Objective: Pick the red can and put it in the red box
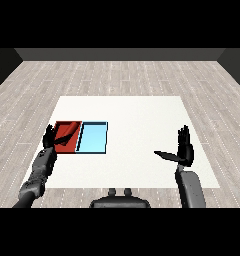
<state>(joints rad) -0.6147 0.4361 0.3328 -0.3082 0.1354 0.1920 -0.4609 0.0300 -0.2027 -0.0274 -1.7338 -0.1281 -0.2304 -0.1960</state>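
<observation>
My worry from here is the can. My left hand [52, 136] is over the near left corner of the red tray [72, 146], and something red sits against it, which I take to be the red can [65, 131]. It blends into the tray's red floor, so I can't make out its outline or say whether it is upright or tilted. I also can't tell whether it is resting on the tray floor or raised above it. If the can hangs over the rim on that side, it could tip out onto the tabletop [137, 115] instead of settling inside. If it leans the other way, it could roll toward the light blue tray [93, 138], which lies touching the red one on its right, and end up in the wrong compartment. The shared colour is the real cause of the risk, since I'm judging position with very little contrast.

As for the left hand, its fingers are open and straight, but they overlap the tray edge and I can't tell for sure whether they are touching the can or have parted from it.

My right hand [183, 149] is well apart from both trays, raised over the right side of the tabletop with fingers straight up and thumb stuck out sideways. It holds nothing and touches nothing.
</observation>
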